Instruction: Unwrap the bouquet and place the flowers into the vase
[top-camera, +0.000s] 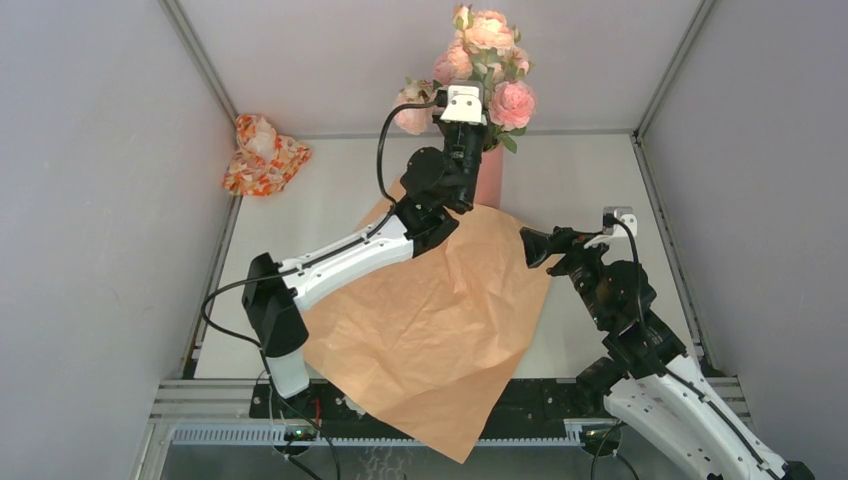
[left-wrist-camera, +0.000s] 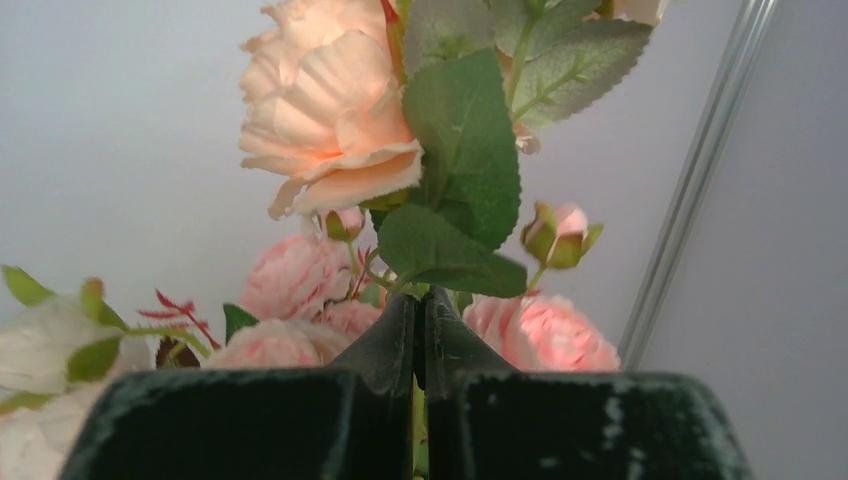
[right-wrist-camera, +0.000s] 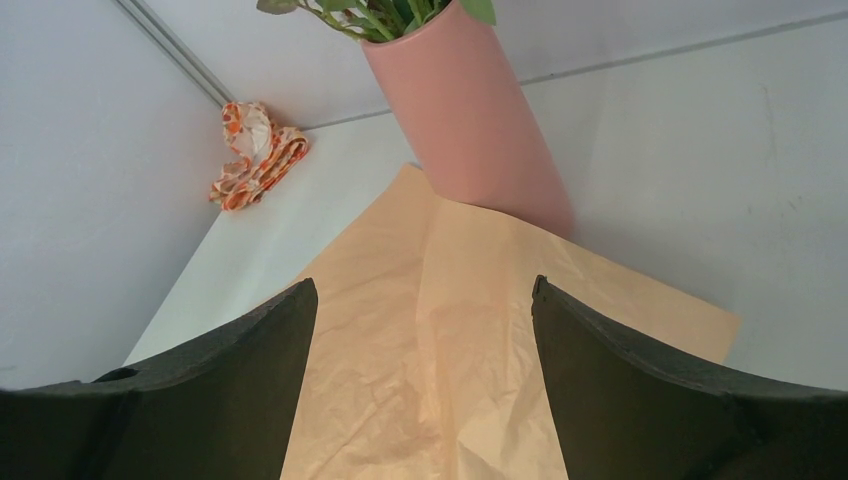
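Paper sheet (top-camera: 430, 330) covers white table (top-camera: 330, 190) between grey walls (top-camera: 90, 200); left gripper (left-wrist-camera: 420, 300) clamps the flowers (left-wrist-camera: 325, 110), right gripper (right-wrist-camera: 422, 285) gapes empty.

Pale grey matte panels on 3 sides: left wall (top-camera: 100, 200), back wall (top-camera: 330, 60), right wall (top-camera: 760, 150). Thin aluminium corner posts run up btwn them: back-left strut (top-camera: 195, 50) & back-right strut (top-camera: 668, 60). Base of the booth is a flat white tabletop (top-camera: 300, 200), w/ a black base rail (top-camera: 545, 400) along its near edge & a white slotted cable duct (top-camera: 230, 435) just below. Light soft, even.
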